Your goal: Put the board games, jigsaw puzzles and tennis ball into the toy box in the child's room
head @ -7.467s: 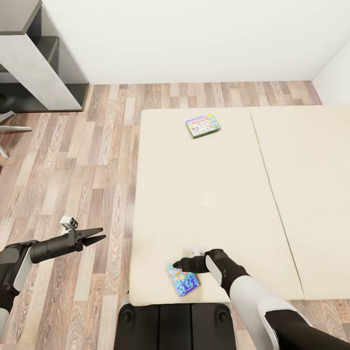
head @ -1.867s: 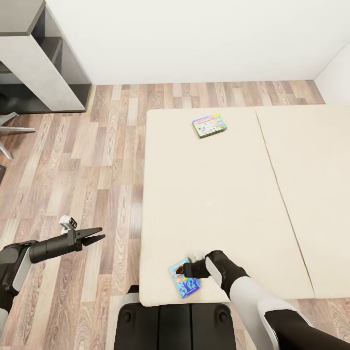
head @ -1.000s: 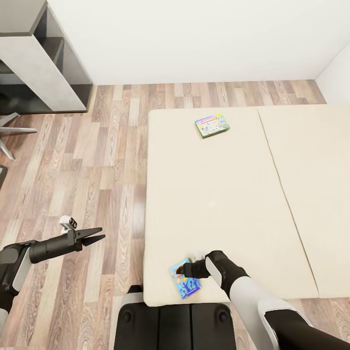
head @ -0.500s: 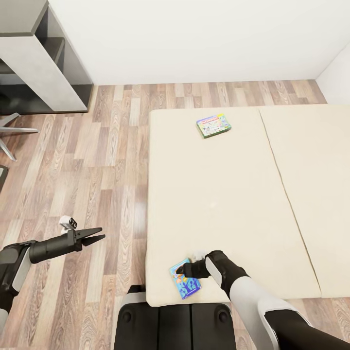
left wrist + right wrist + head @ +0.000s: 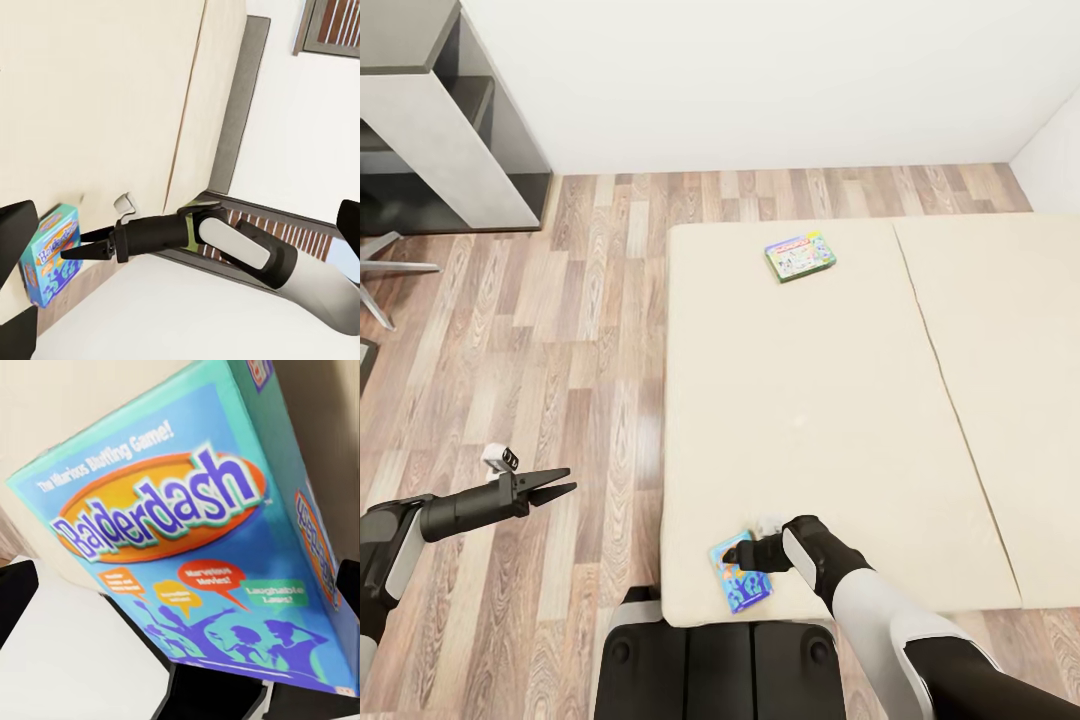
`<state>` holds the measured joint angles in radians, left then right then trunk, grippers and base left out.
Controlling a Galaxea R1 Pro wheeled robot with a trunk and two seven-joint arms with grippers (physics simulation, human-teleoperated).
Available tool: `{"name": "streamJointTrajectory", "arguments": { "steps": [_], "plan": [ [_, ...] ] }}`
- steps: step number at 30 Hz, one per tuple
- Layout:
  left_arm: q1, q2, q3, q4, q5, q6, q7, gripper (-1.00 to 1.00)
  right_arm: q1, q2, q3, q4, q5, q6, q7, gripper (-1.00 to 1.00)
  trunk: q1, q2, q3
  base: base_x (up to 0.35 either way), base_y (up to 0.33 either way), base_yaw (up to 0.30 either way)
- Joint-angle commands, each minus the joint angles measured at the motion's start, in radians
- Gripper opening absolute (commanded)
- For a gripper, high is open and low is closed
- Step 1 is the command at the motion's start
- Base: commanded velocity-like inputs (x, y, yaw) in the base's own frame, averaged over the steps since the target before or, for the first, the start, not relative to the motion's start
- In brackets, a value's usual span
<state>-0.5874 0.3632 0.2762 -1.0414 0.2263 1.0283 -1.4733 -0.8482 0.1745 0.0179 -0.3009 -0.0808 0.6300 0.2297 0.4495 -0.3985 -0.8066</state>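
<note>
The blue board game with orange drawings lies at the near left corner of the cream bed. My right gripper is shut on its edge. In the right wrist view the blue board game reads "Balderdash" and sits tilted close to the camera. The left wrist view shows the blue board game against my right gripper. A green-bordered board game lies flat at the bed's far end. My left gripper hangs open over the wood floor, left of the bed. The toy box and table are out of view.
A grey shelf unit stands against the white wall at the far left, with chair legs beside it. Wood-plank floor runs left of the bed. My dark base abuts the bed's near edge. A grey headboard shows in the left wrist view.
The whole view has slid a little, so the bed sits further right in the picture. The blue game has stayed with my right gripper, now nearer the bed's left edge. Both arms keep their pose.
</note>
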Motion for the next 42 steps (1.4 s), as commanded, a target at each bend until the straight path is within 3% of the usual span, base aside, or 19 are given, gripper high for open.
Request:
{"name": "streamJointTrajectory", "arguments": {
  "steps": [1,42],
  "plan": [
    [0.000,0.001,0.000,0.000,0.001,0.010,-0.003,1.00,0.000,0.000,0.002,-0.001,-0.008,0.005,-0.003,1.00,0.000,-0.002,-0.001,-0.033,0.015,0.000],
    [0.000,0.000,0.000,0.000,0.001,0.011,-0.004,1.00,0.000,0.000,0.002,-0.001,-0.008,0.005,-0.003,1.00,0.000,-0.002,-0.001,-0.002,0.033,0.000]
  ]
}}
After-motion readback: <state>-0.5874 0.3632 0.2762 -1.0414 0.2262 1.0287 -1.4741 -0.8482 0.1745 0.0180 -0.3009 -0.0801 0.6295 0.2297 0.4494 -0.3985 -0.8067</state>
